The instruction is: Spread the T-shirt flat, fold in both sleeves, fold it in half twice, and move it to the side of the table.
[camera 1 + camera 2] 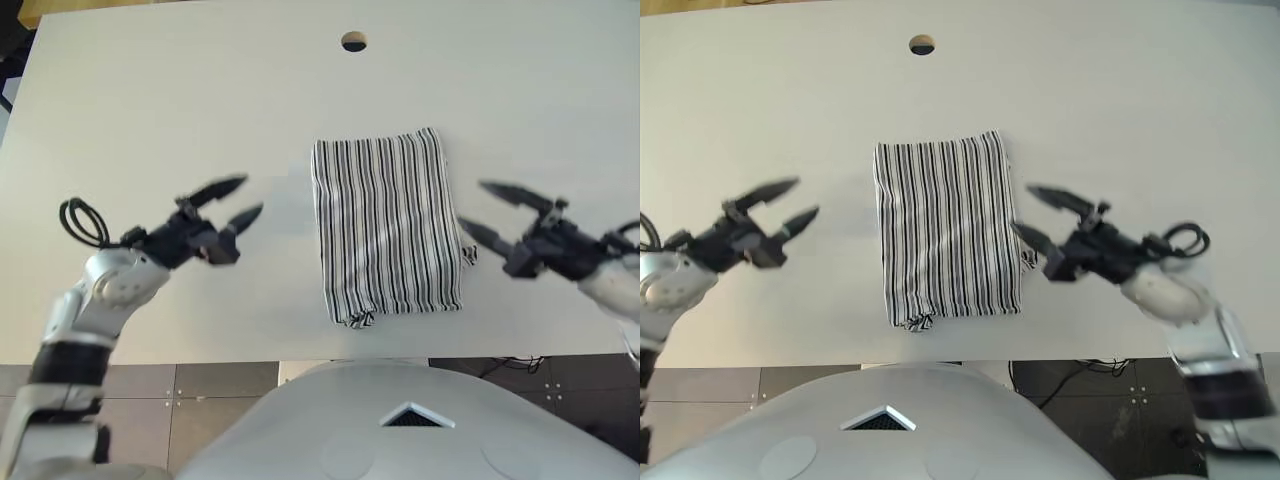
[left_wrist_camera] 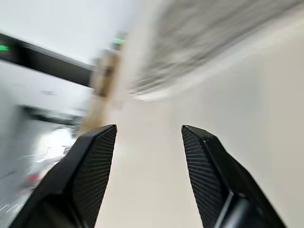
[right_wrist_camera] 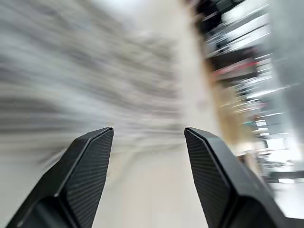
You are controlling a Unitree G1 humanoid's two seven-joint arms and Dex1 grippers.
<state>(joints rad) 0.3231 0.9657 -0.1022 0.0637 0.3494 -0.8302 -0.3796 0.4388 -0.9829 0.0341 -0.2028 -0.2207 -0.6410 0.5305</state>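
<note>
My left arm (image 1: 105,285) and right arm (image 1: 1170,290) wear rounded silver-grey shells with black bands, a looped black cable (image 1: 82,222) at each wrist, and black jaws of tapered, carbon-weave fingers (image 2: 97,161).

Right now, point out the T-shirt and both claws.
T-shirt (image 1: 388,230): left eye view, middle of the folded cloth.
left claw (image 1: 251,195): left eye view, between its fingertips.
right claw (image 1: 471,204): left eye view, between its fingertips.

Bare table (image 1: 150,110) around T-shirt (image 1: 388,228)

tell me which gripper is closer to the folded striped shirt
The right gripper: its open fingers sit at the T-shirt's edge, while the left gripper is separated from it by bare table.
</note>
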